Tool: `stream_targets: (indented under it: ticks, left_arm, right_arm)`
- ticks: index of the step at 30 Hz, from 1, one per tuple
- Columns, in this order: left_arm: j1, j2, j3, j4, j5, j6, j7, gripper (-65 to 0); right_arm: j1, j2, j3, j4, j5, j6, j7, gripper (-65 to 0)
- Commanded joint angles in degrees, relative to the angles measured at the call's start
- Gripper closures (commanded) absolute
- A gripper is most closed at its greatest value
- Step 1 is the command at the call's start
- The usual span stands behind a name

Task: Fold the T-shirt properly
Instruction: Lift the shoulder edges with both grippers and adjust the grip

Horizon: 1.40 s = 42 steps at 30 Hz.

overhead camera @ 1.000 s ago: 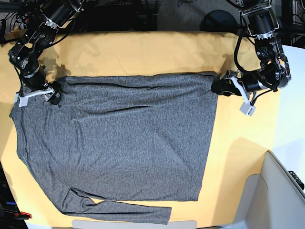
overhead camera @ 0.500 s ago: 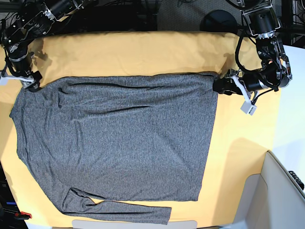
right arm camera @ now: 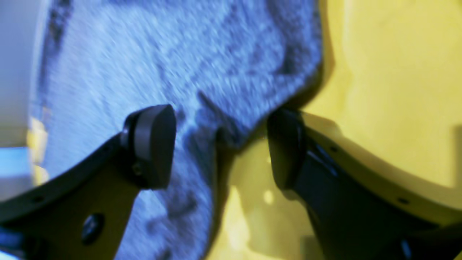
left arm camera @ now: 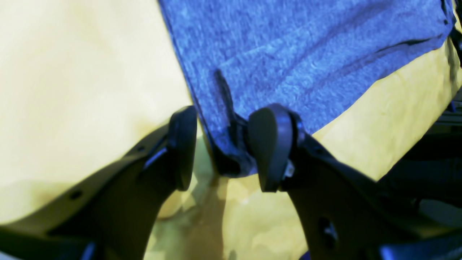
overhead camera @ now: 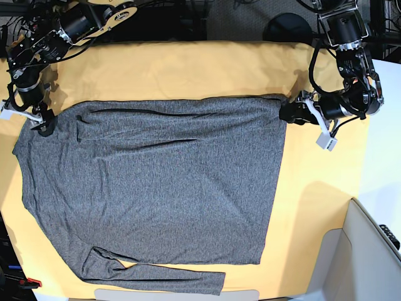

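The T-shirt (overhead camera: 150, 188) lies whole in base view; wrist views alone show each claw, left (left arm camera: 223, 144) and right (right arm camera: 220, 144), spread around a corner.

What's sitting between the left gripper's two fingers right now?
In the left wrist view, a bunched corner of the T-shirt sits between the open fingers of the left gripper, with yellow cloth showing beside it.

Right wrist view is motion-blurred, the T-shirt (right arm camera: 180, 65) knit smeared; the right gripper (right arm camera: 220, 144) arms run off the lower edge; in the base view, lower left, the T-shirt's edge (overhead camera: 19, 188) stops short of the frame.
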Motion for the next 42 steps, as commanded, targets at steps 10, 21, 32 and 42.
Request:
stream_targets:
  ticks: [10, 21, 32, 42]
  left_arm:
    - [-0.49, -0.9, -0.55, 0.8, -1.18, -0.1, -0.45, -26.9]
    - [-0.4, -0.9, -0.55, 0.18, 2.6, 1.88, -1.59, -28.5]
    - [2.41, 0.94, -0.11, -1.05, 2.43, 1.97, -1.5, -28.6]
    - [2.41, 2.88, -0.03, -1.05, 2.43, 1.88, 0.47, -28.6]
  right_arm:
    - [0.41, 1.76, 1.91, -1.81, -2.6, -0.82, -1.68, -40.6]
    - [0.05, 2.46, 1.39, -1.9, -2.69, -3.28, -1.77, -20.8]
    - [-1.0, 2.37, 0.24, -1.9, -2.69, -3.28, -1.86, -20.4]
    - [-2.23, 2.37, -2.39, -1.81, -2.69, -3.28, -1.77, -20.4]
